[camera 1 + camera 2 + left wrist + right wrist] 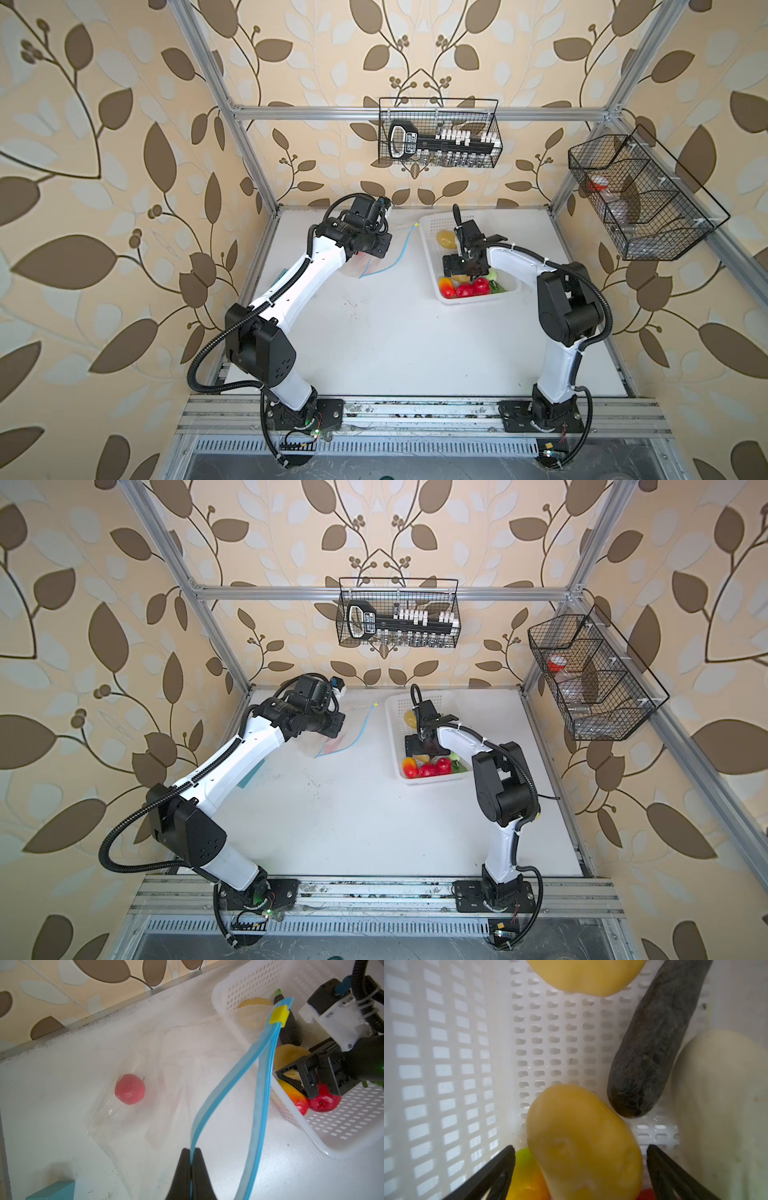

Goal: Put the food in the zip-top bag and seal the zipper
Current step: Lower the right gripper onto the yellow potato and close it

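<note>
1. The right end effector (580, 1148) is down inside the white perforated basket (432, 266), which stands on the far right part of the worktop (374, 340). Its jaws stand wide open and grip nothing.
2. A yellow-tan potato (581, 1126) lies directly between the two open fingers. Its long axis runs roughly across the line that joins the fingers, so I judge that the jaws can close on its narrower width. Whether a finger touches it already, I cannot tell.
3. The right arm is clearly the nearer one to this food; the left arm is occupied at the bag.
4. The left end effector (191, 1150) is closed on one lip of the zipper (224, 1084) and holds it up, so the mouth of the zip-top bag (145, 1059) gapes. The yellow slider (279, 1015) sits at the far end of the strip.
5. The bag lies near the far edge of the worktop, left of the basket and just beside it. Inside it there is one small red fruit (129, 1088).
6. The basket contains a second potato (583, 974), a dark eggplant (654, 1043) just beside the first potato, a pale cabbage (720, 1105), a red-yellow mango (299, 1103) and a red tomato (324, 1103).
7. My judgement: most of the food is not yet in the bag, so the task is at an early stage.
</note>
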`<state>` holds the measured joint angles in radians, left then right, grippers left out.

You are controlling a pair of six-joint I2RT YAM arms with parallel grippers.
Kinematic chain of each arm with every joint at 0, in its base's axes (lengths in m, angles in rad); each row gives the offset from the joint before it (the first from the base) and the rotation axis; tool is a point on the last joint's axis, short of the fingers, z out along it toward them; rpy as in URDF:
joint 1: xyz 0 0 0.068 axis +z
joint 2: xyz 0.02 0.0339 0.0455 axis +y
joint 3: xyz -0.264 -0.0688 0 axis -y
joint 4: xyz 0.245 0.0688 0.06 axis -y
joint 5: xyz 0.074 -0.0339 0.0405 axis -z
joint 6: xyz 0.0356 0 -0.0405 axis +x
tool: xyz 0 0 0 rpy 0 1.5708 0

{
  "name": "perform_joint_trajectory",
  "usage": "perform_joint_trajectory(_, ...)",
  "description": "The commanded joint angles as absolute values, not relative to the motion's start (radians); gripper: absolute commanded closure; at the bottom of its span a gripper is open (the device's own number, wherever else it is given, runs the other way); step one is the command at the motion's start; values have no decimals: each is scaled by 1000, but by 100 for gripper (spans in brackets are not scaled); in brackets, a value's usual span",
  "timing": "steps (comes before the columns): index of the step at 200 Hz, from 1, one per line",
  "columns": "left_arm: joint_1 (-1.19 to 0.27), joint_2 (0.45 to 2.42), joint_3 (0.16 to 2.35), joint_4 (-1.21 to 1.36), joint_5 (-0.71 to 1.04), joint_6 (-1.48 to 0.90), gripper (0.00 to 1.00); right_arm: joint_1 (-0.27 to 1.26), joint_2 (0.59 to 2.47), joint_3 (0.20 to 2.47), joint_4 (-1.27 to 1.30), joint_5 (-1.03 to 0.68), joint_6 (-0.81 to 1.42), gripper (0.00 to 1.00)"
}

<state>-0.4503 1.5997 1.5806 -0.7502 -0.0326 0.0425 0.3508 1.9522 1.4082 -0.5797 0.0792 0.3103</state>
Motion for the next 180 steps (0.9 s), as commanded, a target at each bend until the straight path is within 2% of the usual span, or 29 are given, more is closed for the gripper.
perform_joint_trajectory(1, -446, 1555, 1577, -737, -25, 36, 100, 345, 1975, 1447, -577, 92, 298, 3)
perform_joint_trajectory(117, -445, 1572, 1582, -741, -29, 34, 100, 344, 2020, 1467, -580, 94, 339, 15)
perform_joint_trajectory(180, -445, 1572, 1582, -740, -37, 36, 100, 345, 2025, 1456, -566, 75, 352, 29)
